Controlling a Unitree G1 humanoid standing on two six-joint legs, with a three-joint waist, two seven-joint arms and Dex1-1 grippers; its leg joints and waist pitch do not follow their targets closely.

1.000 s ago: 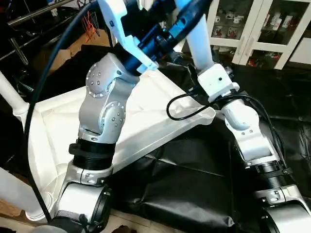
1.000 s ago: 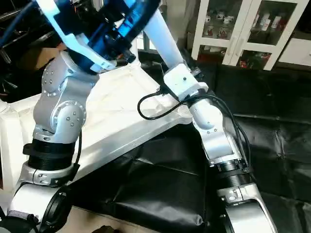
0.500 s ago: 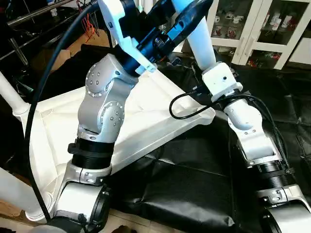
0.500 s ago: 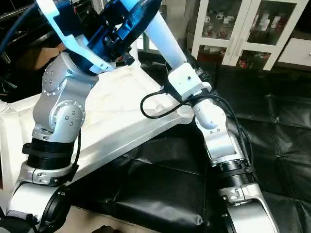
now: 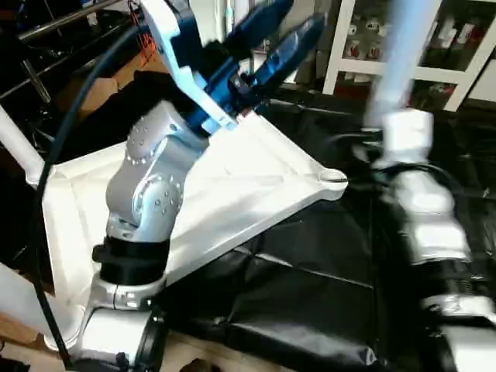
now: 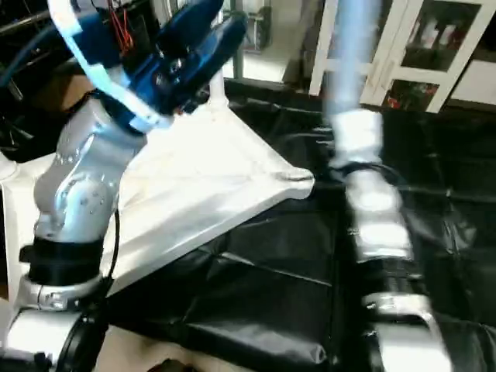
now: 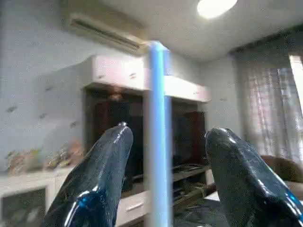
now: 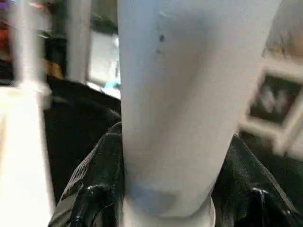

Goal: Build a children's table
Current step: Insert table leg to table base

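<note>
our left gripper [image 5: 273, 40] has let go and spread; our right gripper [image 8: 165, 189] now carries the leg [image 5: 403, 54] upright, clear of the tabletop [image 5: 256, 174] corner socket [image 5: 333, 177], insertion still pending.

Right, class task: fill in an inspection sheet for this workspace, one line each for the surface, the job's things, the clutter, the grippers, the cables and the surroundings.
Surface: black sheeting lies wrinkled under the work.
Job's things: white tabletop lies underside up, tilted, its near corner socket unfilled; one white leg sits between the right gripper's fingers; other legs stand in sockets at the left edge.
Clutter: nothing seen on the sheeting.
Grippers: left gripper open, raised above the tabletop; right gripper shut on the leg.
Cables: a black cable runs along the left arm.
Surroundings: white glass-fronted cabinets behind.
</note>
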